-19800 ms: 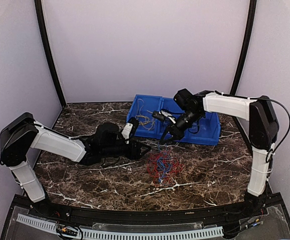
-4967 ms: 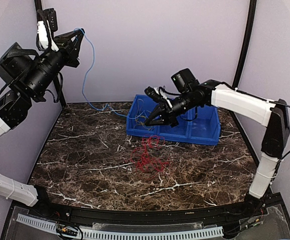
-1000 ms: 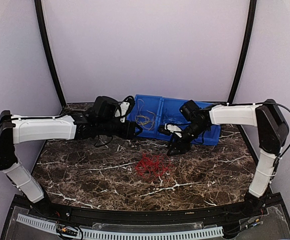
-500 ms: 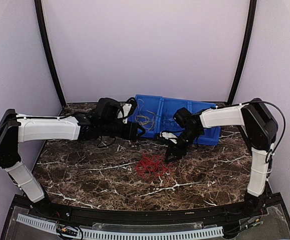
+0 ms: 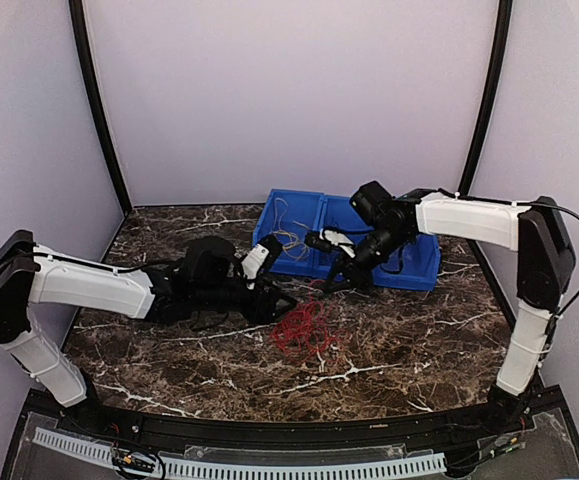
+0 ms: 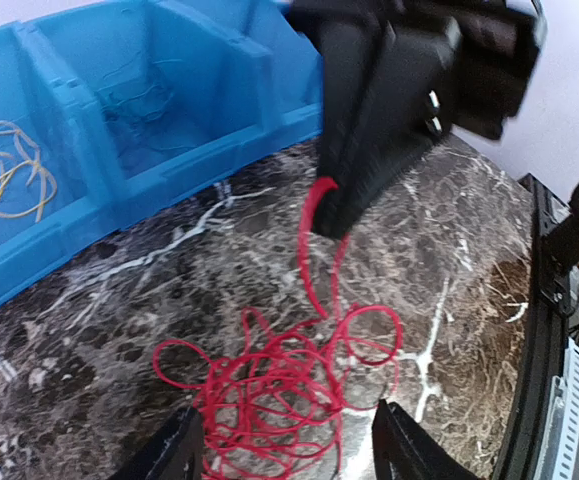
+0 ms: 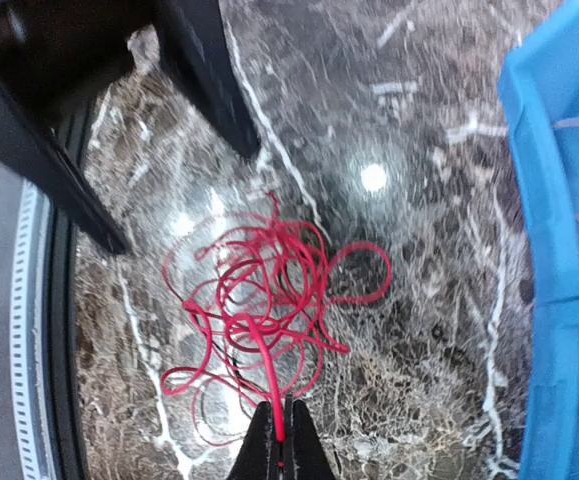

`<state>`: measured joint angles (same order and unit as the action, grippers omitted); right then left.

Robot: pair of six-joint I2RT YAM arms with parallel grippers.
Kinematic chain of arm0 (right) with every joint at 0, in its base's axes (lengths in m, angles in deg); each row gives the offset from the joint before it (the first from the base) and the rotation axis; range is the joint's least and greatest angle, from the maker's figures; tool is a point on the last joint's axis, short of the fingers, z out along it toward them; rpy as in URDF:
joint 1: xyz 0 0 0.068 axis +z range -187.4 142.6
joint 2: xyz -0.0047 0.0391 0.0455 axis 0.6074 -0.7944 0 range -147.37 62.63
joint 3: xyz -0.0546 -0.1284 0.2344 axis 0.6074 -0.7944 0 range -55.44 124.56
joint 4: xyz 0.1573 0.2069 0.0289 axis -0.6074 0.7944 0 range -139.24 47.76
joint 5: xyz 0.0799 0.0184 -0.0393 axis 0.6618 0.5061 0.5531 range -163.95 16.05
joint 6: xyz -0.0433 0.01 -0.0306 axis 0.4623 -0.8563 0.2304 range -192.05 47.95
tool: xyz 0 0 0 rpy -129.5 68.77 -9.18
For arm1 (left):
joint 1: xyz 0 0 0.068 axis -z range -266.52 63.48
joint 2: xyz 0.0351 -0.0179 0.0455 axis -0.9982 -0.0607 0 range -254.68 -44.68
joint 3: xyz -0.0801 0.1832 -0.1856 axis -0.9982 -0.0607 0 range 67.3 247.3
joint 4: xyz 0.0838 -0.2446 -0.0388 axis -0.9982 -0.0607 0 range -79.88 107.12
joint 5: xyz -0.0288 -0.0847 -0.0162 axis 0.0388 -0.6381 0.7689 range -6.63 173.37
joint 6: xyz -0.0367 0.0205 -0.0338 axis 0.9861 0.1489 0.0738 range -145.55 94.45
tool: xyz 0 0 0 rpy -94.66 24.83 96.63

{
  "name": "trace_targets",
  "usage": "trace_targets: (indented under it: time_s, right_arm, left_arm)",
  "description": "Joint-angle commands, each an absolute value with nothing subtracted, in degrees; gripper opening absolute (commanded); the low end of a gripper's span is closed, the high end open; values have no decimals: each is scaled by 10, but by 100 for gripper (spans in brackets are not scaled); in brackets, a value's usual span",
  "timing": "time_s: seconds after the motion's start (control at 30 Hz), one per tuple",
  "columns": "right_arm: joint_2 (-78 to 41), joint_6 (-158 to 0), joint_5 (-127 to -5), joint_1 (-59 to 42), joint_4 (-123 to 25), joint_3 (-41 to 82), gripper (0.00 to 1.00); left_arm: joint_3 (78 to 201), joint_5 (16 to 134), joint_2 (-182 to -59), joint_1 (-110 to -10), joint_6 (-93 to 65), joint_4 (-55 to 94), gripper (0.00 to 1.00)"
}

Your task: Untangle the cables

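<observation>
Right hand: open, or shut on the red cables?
Shut on the red cables. In the right wrist view, the right hand has its fingertips pinched on one red strand rising from the pile.

Robot lab booth for sure: plain lilac wall panels (image 5: 289,90) around two white-and-black arms (image 5: 89,285), dark marble-pattern tabletop (image 5: 169,350) under the right gripper (image 5: 327,286), white slotted cable duct (image 5: 269,467) nearer.

Red cables (image 5: 299,326) are lying tangled on the marbled counter (image 5: 169,350) before the blue bin (image 5: 414,272) — the left hand (image 5: 281,302) is sitting low just beside them, the right hand (image 5: 327,284) is hanging over their far edge.
</observation>
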<state>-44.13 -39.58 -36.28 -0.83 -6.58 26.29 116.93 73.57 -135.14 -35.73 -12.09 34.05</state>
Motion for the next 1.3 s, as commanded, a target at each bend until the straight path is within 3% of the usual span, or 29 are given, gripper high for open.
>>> trace_targets:
  time_s: [0.0,0.17,0.43,0.7,1.03,1.27]
  right_arm:
    - [-389,-398,-301,6,-12,324,0]
    - [-372,-394,-287,22,9,358,0]
    - [-327,-333,-216,21,85,488,0]
    - [-281,-354,-136,-18,91,612,0]
    - [-283,-392,-48,-153,72,733,0]
    - [-270,-421,-101,-181,11,653,0]
  left_arm:
    - [1149,751,-1329,-320,-183,496,61]
    - [1155,746,-1385,-314,-145,626,60]
    - [1173,779,-1523,-314,-142,703,27]
    - [1147,795,-1543,-315,-127,701,16]
    - [1092,844,-1528,-315,-115,669,14]
    - [1089,840,-1498,-315,-107,655,17]
